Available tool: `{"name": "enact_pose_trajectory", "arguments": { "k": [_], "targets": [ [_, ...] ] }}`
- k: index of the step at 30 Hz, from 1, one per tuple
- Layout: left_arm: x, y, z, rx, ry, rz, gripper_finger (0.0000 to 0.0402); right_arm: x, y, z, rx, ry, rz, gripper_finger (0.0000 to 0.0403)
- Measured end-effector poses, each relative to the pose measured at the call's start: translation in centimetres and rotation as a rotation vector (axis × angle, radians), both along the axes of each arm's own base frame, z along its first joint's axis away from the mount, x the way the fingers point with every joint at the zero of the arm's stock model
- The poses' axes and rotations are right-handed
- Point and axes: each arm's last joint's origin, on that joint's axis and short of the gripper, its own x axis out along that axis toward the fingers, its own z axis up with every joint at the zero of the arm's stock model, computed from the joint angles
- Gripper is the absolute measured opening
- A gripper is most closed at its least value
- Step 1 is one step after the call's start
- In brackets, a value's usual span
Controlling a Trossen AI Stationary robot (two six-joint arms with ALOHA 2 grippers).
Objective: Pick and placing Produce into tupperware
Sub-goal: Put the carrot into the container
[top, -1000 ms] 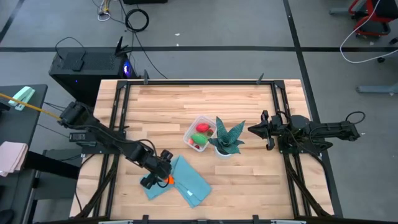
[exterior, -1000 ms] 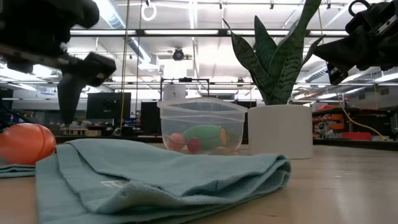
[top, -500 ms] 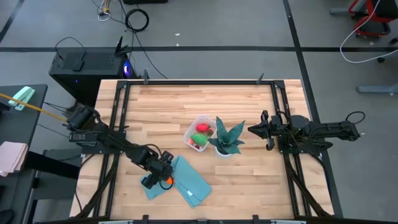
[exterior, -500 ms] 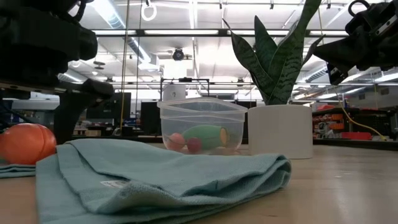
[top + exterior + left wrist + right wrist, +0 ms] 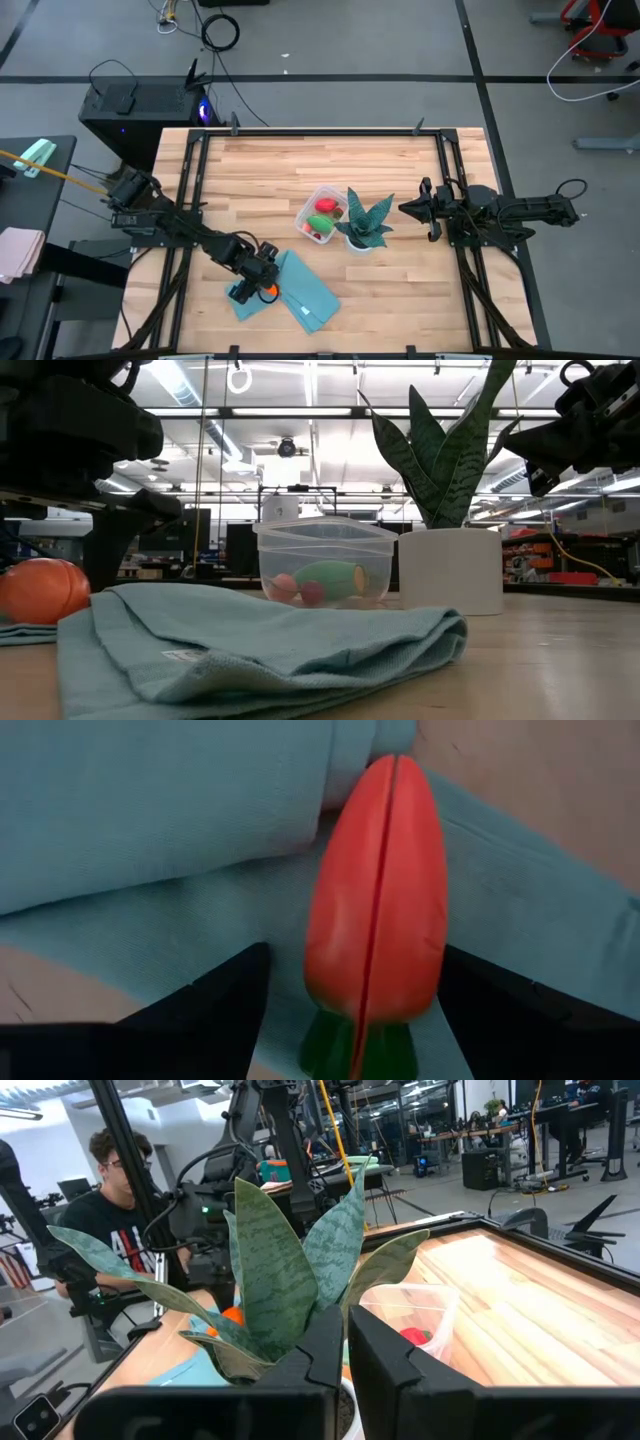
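The orange carrot-like piece point(image 5: 375, 900) lies on its side on the folded teal cloth point(image 5: 300, 292), near the table's near-left part, and shows again as an orange carrot point(image 5: 42, 590) in the low view. My left gripper point(image 5: 256, 286) is low over it and open, one dark finger on each side of the carrot; no touch shows. The clear tupperware point(image 5: 322, 213) stands mid-table with a green oval point(image 5: 335, 577) and red pieces point(image 5: 325, 206) inside. My right gripper point(image 5: 424, 210) hovers shut, right of the potted plant.
A spiky teal-leaved plant in a white pot point(image 5: 362, 227) stands against the tupperware's right side. Black frame rails point(image 5: 190, 190) run along the table's left and right edges. Bare wood lies toward the far edge. A person point(image 5: 110, 1210) sits beyond the table's left side.
My left gripper has come down toward the cloth, its fingers sinking beside the carrot, then held still. The carrot, the cloth and the tupperware have stayed where they were.
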Motion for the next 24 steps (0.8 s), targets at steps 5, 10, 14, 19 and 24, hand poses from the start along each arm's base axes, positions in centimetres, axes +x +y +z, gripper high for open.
{"name": "enact_pose_trajectory", "arguments": {
  "k": [5, 10, 14, 19, 24],
  "targets": [
    [-0.04, -0.10, 0.03, -0.034, 0.017, -0.008, 0.0254, 0.00, 0.00, 0.00, 0.000, 0.000, 0.001, 0.0025],
    [-0.04, -0.17, 0.05, -0.051, 0.022, -0.015, 0.0222, 0.00, 0.00, 0.00, 0.000, 0.000, 0.000, 0.0025],
    [-0.03, -0.17, 0.05, -0.051, 0.021, -0.016, 0.0201, 0.00, 0.00, 0.00, 0.000, 0.000, 0.001, 0.0025],
    [-0.03, -0.17, 0.05, -0.052, 0.021, -0.016, 0.0186, 0.00, 0.00, 0.00, 0.000, 0.000, 0.001, 0.0025],
    [-0.03, -0.17, 0.06, -0.051, 0.021, -0.016, 0.0193, 0.00, 0.00, 0.00, 0.000, 0.000, 0.001, 0.0025]
  ]
}}
